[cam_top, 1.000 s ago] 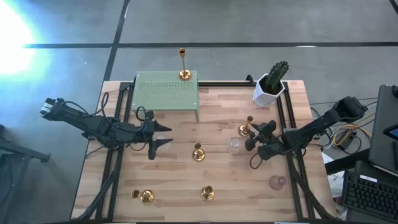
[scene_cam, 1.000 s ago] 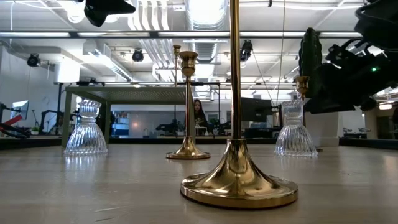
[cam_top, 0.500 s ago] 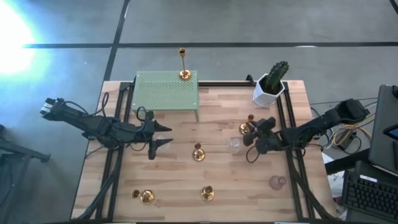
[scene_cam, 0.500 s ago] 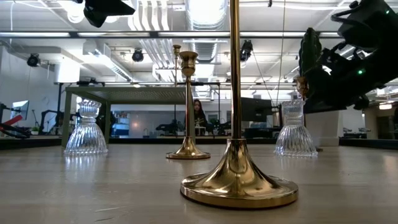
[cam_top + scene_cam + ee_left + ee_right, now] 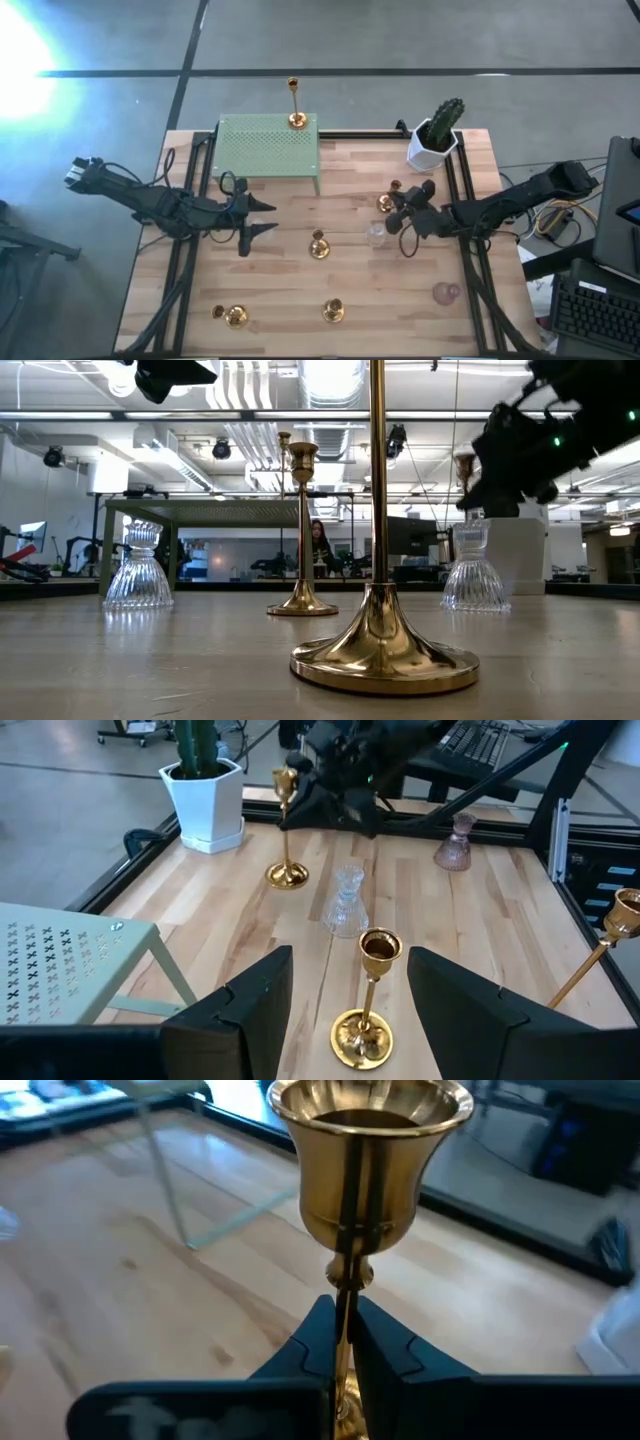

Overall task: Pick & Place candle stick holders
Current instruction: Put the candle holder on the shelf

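high view, straight down on a wooden table (image 5: 340, 285). at the right side, right gripper (image 5: 402, 207) clamped narrowly on the thin stem of a gold candlestick (image 5: 388, 200), just below its cup; in the right wrist view, both dark fingers (image 5: 318, 1335) pressed flat against the stem of that candlestick (image 5: 365, 1175). just beside this gripper, toward the table's middle, a clear glass holder (image 5: 375, 234). beyond the gripper, at the far right corner, a white pot with cactus (image 5: 436, 135). behind the gripper along its arm, toward the near right edge, a pinkish glass holder (image 5: 445, 293), well apart.

at the left side, left gripper (image 5: 262, 217) hovering with fingers spread wide, holding nothing. straight ahead of it, near, a short gold candlestick (image 5: 319, 245) at the table's centre. farther toward the near edge, two more gold candlesticks (image 5: 333, 311) and (image 5: 232, 316). to the far side of the left gripper, a green perforated stand (image 5: 268, 147) with a tall gold candlestick (image 5: 296, 103) on its back edge.
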You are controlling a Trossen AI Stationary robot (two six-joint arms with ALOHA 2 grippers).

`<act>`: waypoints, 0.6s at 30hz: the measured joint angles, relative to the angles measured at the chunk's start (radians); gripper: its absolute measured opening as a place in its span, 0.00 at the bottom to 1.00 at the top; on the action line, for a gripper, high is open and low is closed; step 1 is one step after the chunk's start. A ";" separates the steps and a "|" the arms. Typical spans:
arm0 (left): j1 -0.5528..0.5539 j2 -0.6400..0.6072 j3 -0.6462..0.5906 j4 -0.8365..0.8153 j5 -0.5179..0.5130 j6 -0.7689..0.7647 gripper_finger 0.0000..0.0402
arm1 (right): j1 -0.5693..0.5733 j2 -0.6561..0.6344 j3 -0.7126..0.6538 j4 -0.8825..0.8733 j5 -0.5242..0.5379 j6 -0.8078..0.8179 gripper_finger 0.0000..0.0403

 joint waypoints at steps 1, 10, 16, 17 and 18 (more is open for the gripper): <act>0.000 0.000 0.000 0.001 -0.005 0.003 0.51 | -0.004 -0.016 0.021 -0.007 -0.014 -0.034 0.03; 0.000 0.000 0.000 -0.005 -0.209 0.042 0.51 | -0.107 -0.116 0.285 -0.221 -0.181 -0.290 0.02; 0.000 -0.006 -0.017 -0.002 -0.339 0.070 0.51 | -0.267 -0.071 0.430 -0.228 -0.522 -0.416 0.02; 0.000 -0.012 -0.032 0.008 -0.365 0.073 0.51 | -0.301 -0.054 0.452 -0.226 -0.596 -0.428 0.02; 0.000 -0.020 -0.048 0.022 -0.385 0.075 0.51 | -0.335 -0.034 0.473 -0.215 -0.665 -0.434 0.02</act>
